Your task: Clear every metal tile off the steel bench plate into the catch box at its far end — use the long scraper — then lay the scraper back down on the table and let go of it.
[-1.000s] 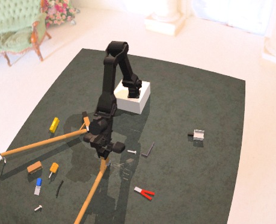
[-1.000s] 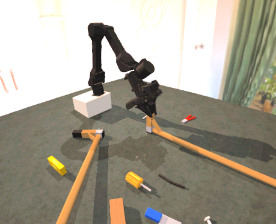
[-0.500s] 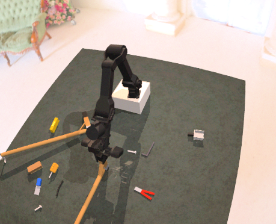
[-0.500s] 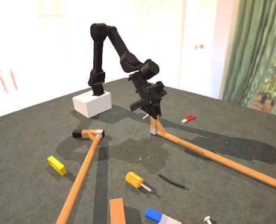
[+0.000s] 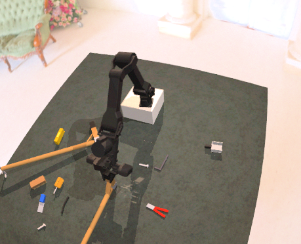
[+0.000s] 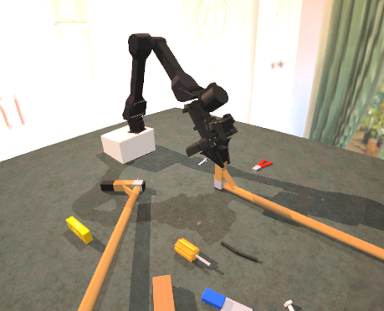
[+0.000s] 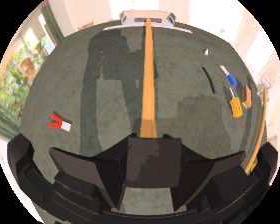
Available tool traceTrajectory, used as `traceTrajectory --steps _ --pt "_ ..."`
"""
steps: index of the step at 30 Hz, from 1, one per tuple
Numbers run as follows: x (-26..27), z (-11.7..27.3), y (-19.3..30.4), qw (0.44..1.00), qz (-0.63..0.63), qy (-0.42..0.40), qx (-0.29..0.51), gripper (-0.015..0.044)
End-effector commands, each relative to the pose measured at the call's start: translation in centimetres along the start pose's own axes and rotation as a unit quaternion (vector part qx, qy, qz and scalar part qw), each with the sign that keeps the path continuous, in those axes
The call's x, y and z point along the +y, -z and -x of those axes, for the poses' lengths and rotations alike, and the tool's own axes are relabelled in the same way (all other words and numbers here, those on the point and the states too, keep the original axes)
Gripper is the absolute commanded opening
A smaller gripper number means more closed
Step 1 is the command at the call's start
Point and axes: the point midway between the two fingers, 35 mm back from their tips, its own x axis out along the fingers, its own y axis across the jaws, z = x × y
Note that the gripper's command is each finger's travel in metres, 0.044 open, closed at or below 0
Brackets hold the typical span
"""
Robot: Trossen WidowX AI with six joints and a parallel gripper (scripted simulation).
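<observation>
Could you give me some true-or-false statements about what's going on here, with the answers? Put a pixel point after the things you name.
1. The fingers (image 5: 109, 178) (image 6: 223, 164) are open and holding nothing. False: they are shut on a long-handled wooden tool (image 5: 97, 214) (image 6: 295, 216) (image 7: 148, 80).
2. A second long-handled tool (image 5: 50, 154) (image 6: 111, 247) lies outside the grip. True.
3. The red-handled pliers (image 5: 156, 209) (image 6: 262, 165) (image 7: 60, 122) are under the yellow block (image 5: 59, 136) (image 6: 79, 229). False: they lie well apart.
4. The arm stands on a white block (image 5: 138, 113) (image 6: 130, 147). True.

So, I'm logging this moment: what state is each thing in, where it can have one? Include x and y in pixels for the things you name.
gripper (image 5: 109, 179) (image 6: 222, 163) (image 7: 153, 170): shut on the near end of a wooden-poled tool (image 5: 97, 213) (image 6: 302, 216) (image 7: 148, 90)
other wooden-poled tool (image 5: 46, 155) (image 6: 111, 247): not gripped
red-handled pliers (image 5: 155, 208) (image 6: 261, 165) (image 7: 62, 124): handles spread
yellow-handled screwdriver (image 5: 59, 182) (image 6: 186, 249) (image 7: 235, 106): on its side
</observation>
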Motion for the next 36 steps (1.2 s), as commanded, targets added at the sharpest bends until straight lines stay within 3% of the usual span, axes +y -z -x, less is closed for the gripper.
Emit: traceTrajectory --steps 1,36 --pt "0.0 -0.4 -1.1 1.000 0.000 0.000 -0.006 0.0000" --pt "0.1 -3.2 -5.5 1.000 -0.001 0.000 -0.009 0.0000"
